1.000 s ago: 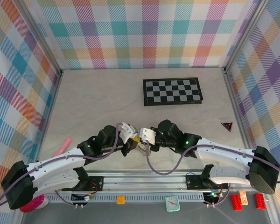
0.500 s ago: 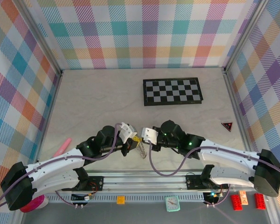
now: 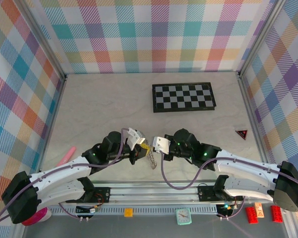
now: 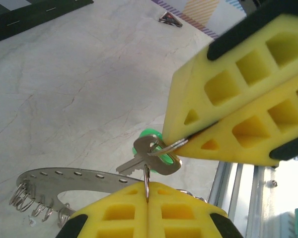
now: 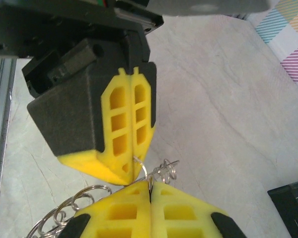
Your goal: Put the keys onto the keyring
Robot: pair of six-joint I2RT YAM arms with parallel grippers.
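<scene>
So over the last second the right hand (image 5: 150, 196) had backed off a touch from the left hand (image 4: 147, 196); from above they'd been nearly nose to nose, then a small gap opened between them, with the keyring (image 4: 64, 179) dangling just under that gap, off the tabletop (image 4: 79, 89). The left hand had barely budged.

Both hands were squeezed fully closed, pads together; the left one had a thin wire loop pinched at its tips, which I took to be one of the keyring's little rings, since the flat band ran right up beside its pads; the right one was clamped on another bit of wire hooked through the keys (image 4: 154, 159). The keys sat just above the left fingertips and right below the right hand's pads, green head peeking out behind a silver blade.

My read: that small pull-apart was about tensioning or sliding the wire, so threading was well underway but not finished; couldn't tell whether the key was fully onto the ring; a slip from either pinch would've dropped the lot.
</scene>
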